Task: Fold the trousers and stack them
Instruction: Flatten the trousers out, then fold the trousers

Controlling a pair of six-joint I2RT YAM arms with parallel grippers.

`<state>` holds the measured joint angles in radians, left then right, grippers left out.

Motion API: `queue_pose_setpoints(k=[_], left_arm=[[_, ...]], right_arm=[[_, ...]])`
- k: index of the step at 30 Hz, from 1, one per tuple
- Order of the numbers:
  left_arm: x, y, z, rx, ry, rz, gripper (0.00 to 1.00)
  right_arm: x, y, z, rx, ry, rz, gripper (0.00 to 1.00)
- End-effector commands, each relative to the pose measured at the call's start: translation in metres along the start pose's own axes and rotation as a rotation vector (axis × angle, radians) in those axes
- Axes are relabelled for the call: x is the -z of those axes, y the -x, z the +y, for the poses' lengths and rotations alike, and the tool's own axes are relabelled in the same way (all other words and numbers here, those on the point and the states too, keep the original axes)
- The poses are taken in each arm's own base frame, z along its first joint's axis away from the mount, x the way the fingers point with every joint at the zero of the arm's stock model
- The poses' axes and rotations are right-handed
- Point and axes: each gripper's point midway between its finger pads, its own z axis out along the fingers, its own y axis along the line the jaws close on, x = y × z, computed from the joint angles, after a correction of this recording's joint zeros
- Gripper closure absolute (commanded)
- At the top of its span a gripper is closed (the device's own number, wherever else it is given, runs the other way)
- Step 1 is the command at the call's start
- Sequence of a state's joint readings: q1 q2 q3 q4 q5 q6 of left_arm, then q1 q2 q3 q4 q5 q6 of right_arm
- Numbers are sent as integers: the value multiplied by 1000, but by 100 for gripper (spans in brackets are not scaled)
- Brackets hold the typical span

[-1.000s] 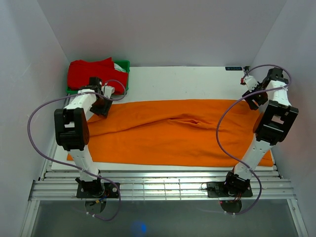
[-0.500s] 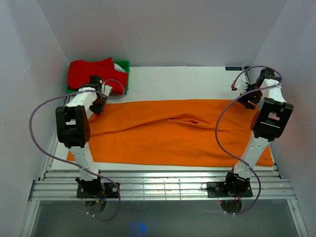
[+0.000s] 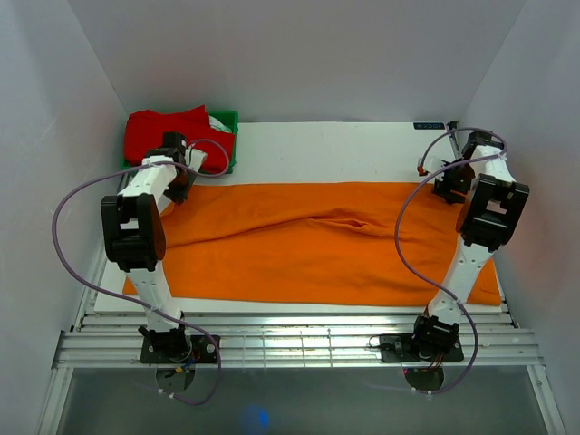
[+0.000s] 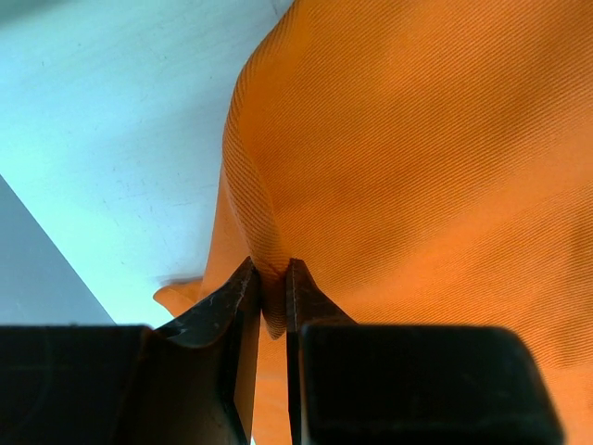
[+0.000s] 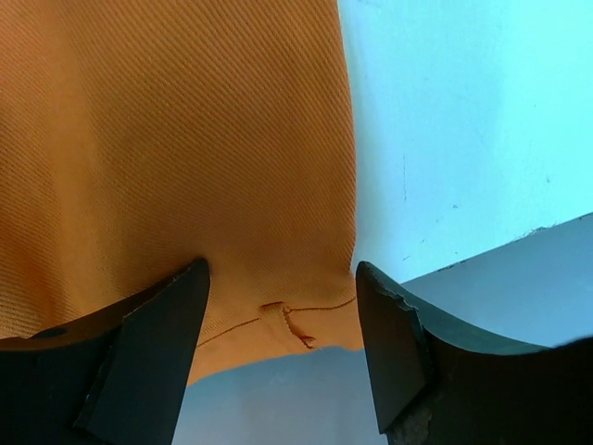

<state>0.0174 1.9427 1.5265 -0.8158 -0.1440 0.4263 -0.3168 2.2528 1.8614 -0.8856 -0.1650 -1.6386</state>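
The orange trousers lie spread flat across the white table from left to right. At their far left corner my left gripper is shut on a pinched fold of the orange cloth; the fabric rises between the two dark fingers. My right gripper is at the far right corner of the trousers, open, its jaws standing wide on either side of the hemmed cloth edge without pinching it.
A green bin holding a red garment stands at the table's far left, just behind the left gripper. Grey walls close in on both sides. The table's right edge runs beside the right gripper.
My left gripper has closed on the trousers' far left corner. The right gripper has moved left over the far right corner and come down over the hem, still open.
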Motion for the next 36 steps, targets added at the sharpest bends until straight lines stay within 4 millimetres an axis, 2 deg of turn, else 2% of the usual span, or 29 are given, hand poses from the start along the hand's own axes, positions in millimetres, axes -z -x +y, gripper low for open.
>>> queue_pose_setpoints(k=[1, 6, 8, 11, 17, 24, 27, 30, 31, 33, 34, 36], left_arm=[[12, 15, 6, -10, -2, -51, 100], [16, 15, 10, -25, 2, -57, 100], [18, 16, 11, -26, 2, -61, 100], [19, 18, 13, -25, 3, -61, 100], [17, 11, 21, -13, 14, -48, 100], [12, 3, 32, 6, 19, -33, 100], [10, 0, 36, 15, 17, -29, 100], [9, 1, 42, 30, 3, -46, 100], [9, 2, 44, 33, 1, -56, 100], [13, 8, 49, 51, -27, -100, 100], [19, 12, 53, 56, -27, -128, 100], [28, 22, 61, 63, -41, -201, 100]], right_arm=[[-1, 13, -1, 48, 12, -22, 30], [29, 21, -22, 110, -64, -31, 31], [43, 19, -33, 129, -105, -33, 32], [51, 8, -47, 134, -135, -9, 32], [32, -11, -57, 122, -138, 31, 30], [-16, -26, -36, 119, -45, 54, 30], [-24, -25, -25, 129, -13, 51, 31], [-29, -23, -10, 150, 32, 52, 38], [-30, -22, -5, 159, 52, 54, 47], [-30, -18, 0, 165, 70, 60, 57], [-28, -18, 0, 170, 73, 72, 68], [-19, -15, -3, 171, 67, 77, 81]])
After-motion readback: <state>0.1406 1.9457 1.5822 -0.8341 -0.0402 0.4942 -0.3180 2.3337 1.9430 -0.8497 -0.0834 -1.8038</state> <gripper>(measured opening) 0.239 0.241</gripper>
